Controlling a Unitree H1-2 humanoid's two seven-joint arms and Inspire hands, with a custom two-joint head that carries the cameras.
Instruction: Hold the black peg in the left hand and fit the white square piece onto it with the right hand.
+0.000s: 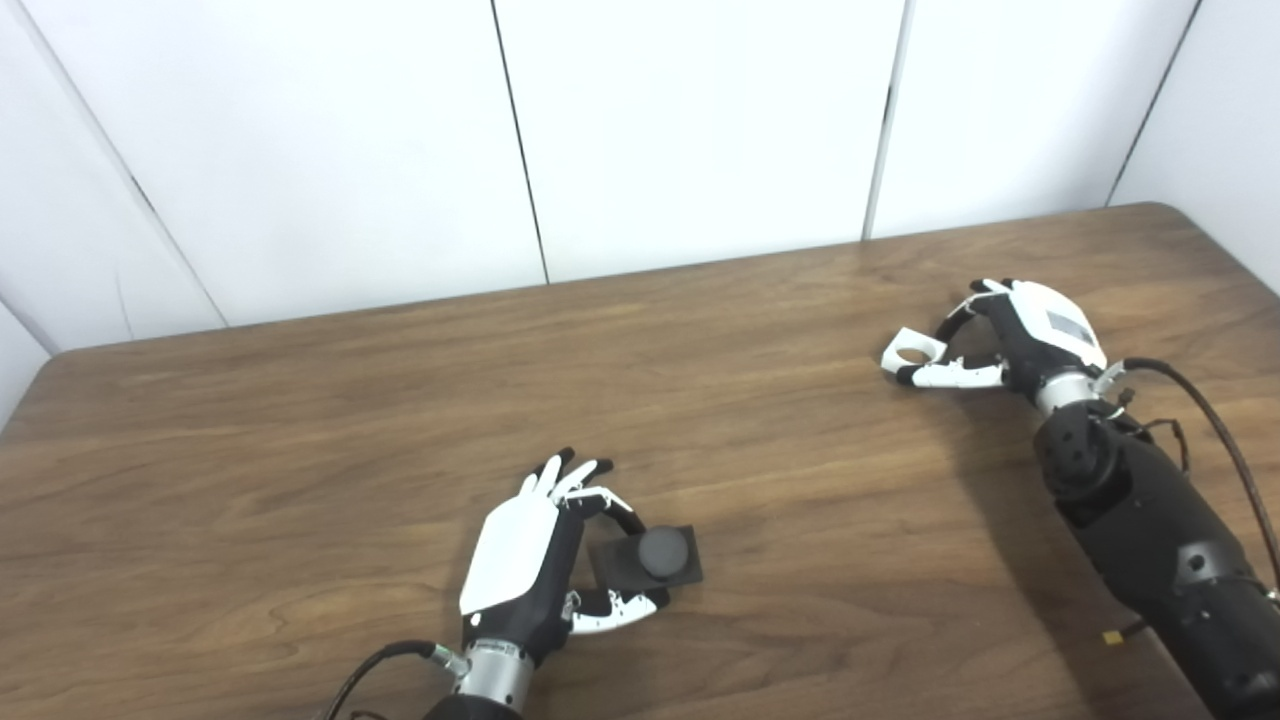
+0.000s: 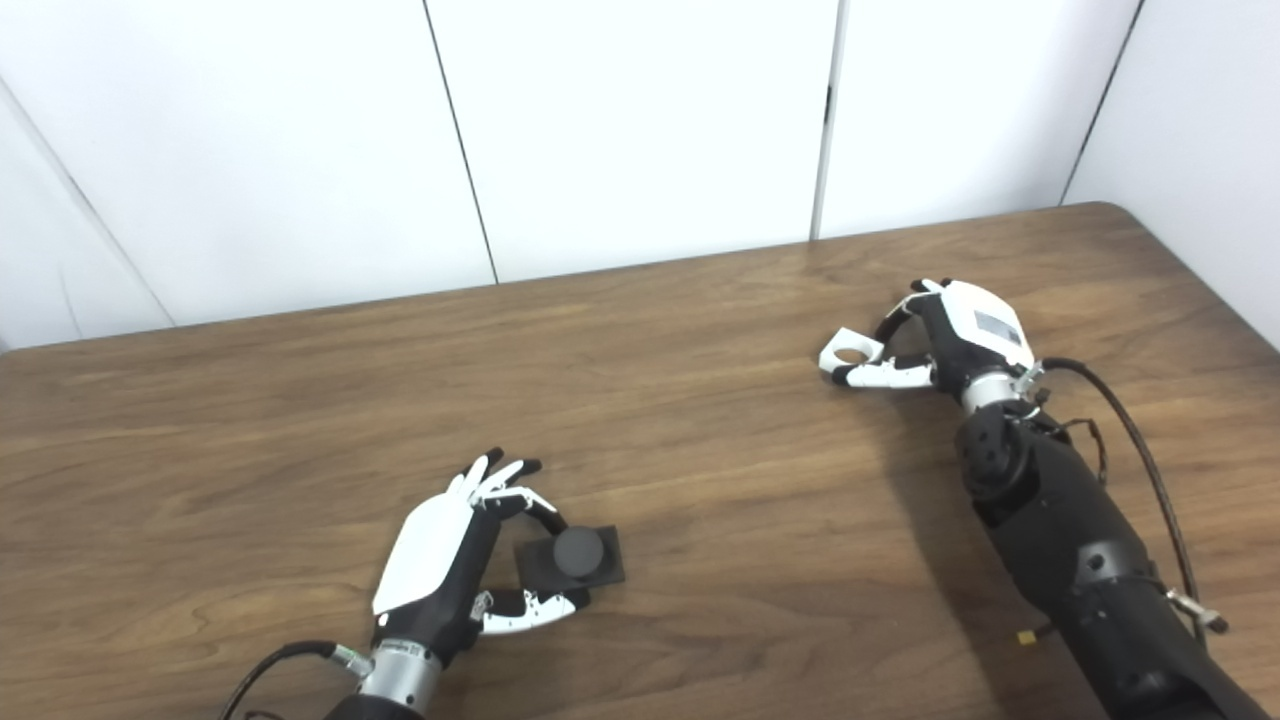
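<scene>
Wood-grain brown, the table [image 1: 760, 330] fills most of what we see, with white wall panels [image 1: 690, 130] behind its far edge. Nearest us, at about seven o'clock, our left hand [image 1: 540, 560] rests low over the tabletop, its index finger curled toward the far side of the black peg [image 1: 660, 552] and its thumb just beside the near side; whether they actually touch it we cannot tell. That peg is a short round post standing upright on a dark square base that lies flat on the wood. Farther off, at about two o'clock and well apart from the peg, our right hand [image 2: 940, 340] pinches the white square piece [image 2: 850, 350] between thumb and fingertips. We see a round hole through the piece, which is held tilted, close to the table.
</scene>
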